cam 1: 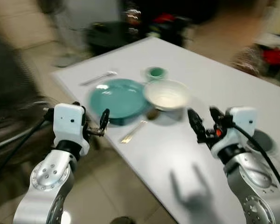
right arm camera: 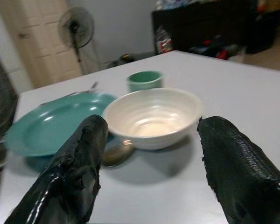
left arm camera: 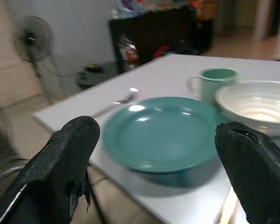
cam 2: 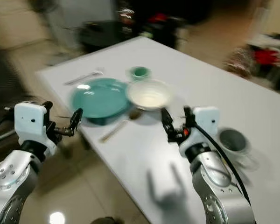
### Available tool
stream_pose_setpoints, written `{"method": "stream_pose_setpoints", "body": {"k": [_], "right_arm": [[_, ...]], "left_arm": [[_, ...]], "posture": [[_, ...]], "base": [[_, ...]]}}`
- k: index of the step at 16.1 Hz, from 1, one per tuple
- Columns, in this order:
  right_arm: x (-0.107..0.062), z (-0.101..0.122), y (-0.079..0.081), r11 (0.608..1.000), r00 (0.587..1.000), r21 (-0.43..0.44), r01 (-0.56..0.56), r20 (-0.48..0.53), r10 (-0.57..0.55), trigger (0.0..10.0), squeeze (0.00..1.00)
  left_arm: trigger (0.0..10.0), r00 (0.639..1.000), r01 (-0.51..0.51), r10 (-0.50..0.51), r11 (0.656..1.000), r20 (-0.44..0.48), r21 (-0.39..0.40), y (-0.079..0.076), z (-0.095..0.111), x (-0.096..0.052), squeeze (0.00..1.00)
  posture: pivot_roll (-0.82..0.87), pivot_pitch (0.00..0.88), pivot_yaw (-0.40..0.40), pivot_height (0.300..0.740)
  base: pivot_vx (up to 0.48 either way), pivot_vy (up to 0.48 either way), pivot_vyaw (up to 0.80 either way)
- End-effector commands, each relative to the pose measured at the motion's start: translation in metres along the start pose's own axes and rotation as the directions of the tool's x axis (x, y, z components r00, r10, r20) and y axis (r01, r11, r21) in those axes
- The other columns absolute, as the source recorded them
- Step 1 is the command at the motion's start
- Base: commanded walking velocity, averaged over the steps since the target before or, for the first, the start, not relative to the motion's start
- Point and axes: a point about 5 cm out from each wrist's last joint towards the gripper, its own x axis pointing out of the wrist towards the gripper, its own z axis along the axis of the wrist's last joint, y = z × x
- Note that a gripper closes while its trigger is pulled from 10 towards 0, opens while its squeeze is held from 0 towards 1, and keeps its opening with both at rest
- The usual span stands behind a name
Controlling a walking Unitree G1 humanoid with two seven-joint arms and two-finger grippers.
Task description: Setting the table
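Already the place setting looks largely laid out on the white table (cam 1: 252, 93). A teal plate (cam 1: 120, 99) sits near the table's edge on my left, and a white bowl (cam 1: 166, 95) stands just beside it, their rims touching or nearly so. Behind the gap between them is a small green mug (cam 1: 155, 73), upright. A fork (cam 1: 99, 78) lies on the far side of the plate, apart from it. Nearer to me, a gold-toned spoon (cam 1: 136, 128) lies with its bowl tucked under the white bowl's edge and its handle pointing toward the table's edge.

My right gripper (cam 1: 201, 122) hovers over the table short of the bowl, its fingers spread apart with nothing between them; through the right wrist view the bowl sits framed between the two black fingers (right arm camera: 74, 172). My left gripper (cam 1: 104, 122) hangs just off the table's edge near the plate, also spread open and empty, looking across the plate toward the mug.

Off to my right stands a grey cup (cam 2: 233, 139), well apart from the setting. By my reckoning that cup is what remains to be brought in, and the spoon could use straightening; the head views are blurred, so finer detail escapes me.
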Motion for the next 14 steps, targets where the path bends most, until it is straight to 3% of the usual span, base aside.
{"method": "stream_pose_setpoints", "body": {"k": [1,3,7,10,12,14], "right_arm": [[0.003,0.002,0.005,0.999,1.0,0.023,-0.023,0.005,0.023,10.0,0.0],[0.004,0.0,0.004,0.999,1.0,0.038,-0.008,0.003,0.008,10.0,0.0],[0.008,-0.001,-0.005,0.995,0.998,0.076,0.062,0.0,-0.062,10.0,0.0],[0.013,-0.003,-0.015,0.988,0.988,0.002,0.153,-0.032,-0.153,10.0,0.0],[0.014,-0.002,-0.016,0.99,0.99,-0.003,0.144,-0.004,-0.144,10.0,0.0],[0.016,-0.001,-0.016,0.987,0.989,0.067,0.144,0.004,-0.145,10.0,0.0]], "left_arm": [[10.0,1.0,0.001,-0.001,1.0,0.013,0.013,0.002,0.003,0.001,0.0],[10.0,1.0,-0.001,0.0,1.0,0.013,0.018,0.004,0.003,0.001,0.0],[10.0,1.0,0.003,-0.003,1.0,0.002,0.029,0.007,0.001,0.001,0.0],[10.0,1.0,-0.017,0.017,0.999,0.0,0.04,0.013,0.001,0.001,0.0],[10.0,1.0,-0.021,0.021,0.999,0.001,0.043,0.014,0.001,0.001,0.0],[10.0,1.0,-0.024,0.024,0.999,0.003,0.046,0.015,0.002,0.001,0.0]], "posture": [[0.03,0.0,0.026,0.74],[0.04,0.0,0.026,0.74],[0.04,0.0,0.035,0.74],[0.04,0.0,0.028,0.74],[0.05,0.0,0.024,0.74],[0.06,0.0,0.021,0.74]], "base": [[0.0,0.349,0.8],[0.0,0.392,0.79],[0.0,0.41,0.0],[0.0,0.429,0.0],[0.0,0.428,0.0],[0.0,0.429,0.0]]}}
